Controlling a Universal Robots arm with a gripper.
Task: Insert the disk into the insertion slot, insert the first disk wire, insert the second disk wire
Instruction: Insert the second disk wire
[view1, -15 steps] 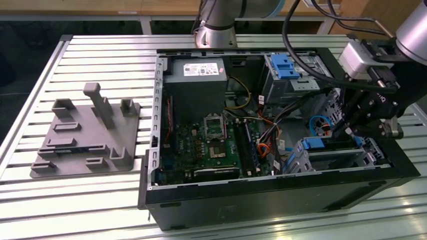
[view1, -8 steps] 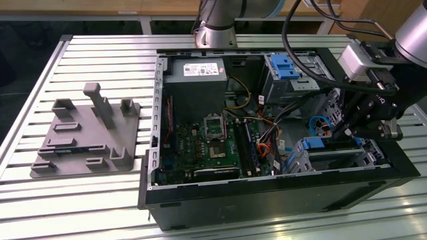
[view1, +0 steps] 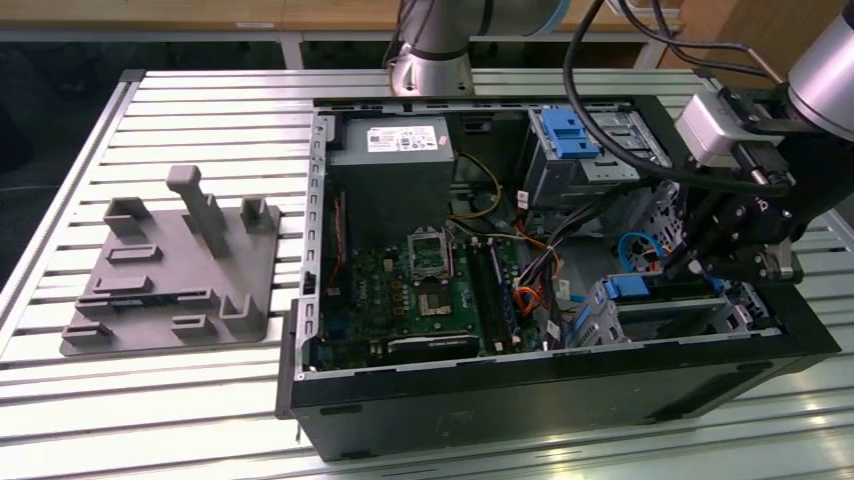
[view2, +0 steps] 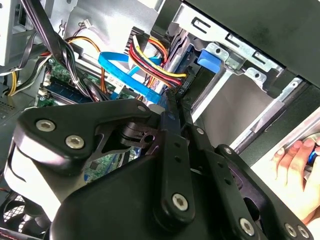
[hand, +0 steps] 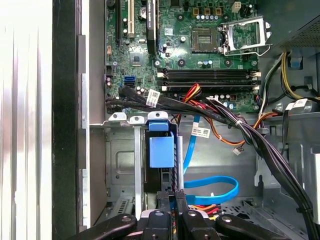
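Note:
The disk (view1: 638, 291), in its bright blue carrier (hand: 161, 145), sits edge-on inside the insertion slot (hand: 120, 165), a silver sheet-metal cage at the case's near corner on the exterior view's right. My gripper (view1: 683, 265) hangs just over the disk's back end. Its black fingers (hand: 164, 205) are pressed close together, with the end of a flat blue disk wire (hand: 215, 189) at their tips (view2: 170, 102). A red, yellow and black disk wire (view2: 150, 60) runs into a black plug at the disk (view2: 184, 82) beside them. The slot's rim (view2: 235, 56) is close by.
A green motherboard (view1: 434, 290) covers part of the case floor. Black cable bundles (hand: 260, 145) cross near the slot. Another grey cage with a blue latch (view1: 567, 130) stands at the case's far side. A grey fixture plate (view1: 174, 270) lies on the slatted table. A person's hand (view2: 295, 160) is outside the case.

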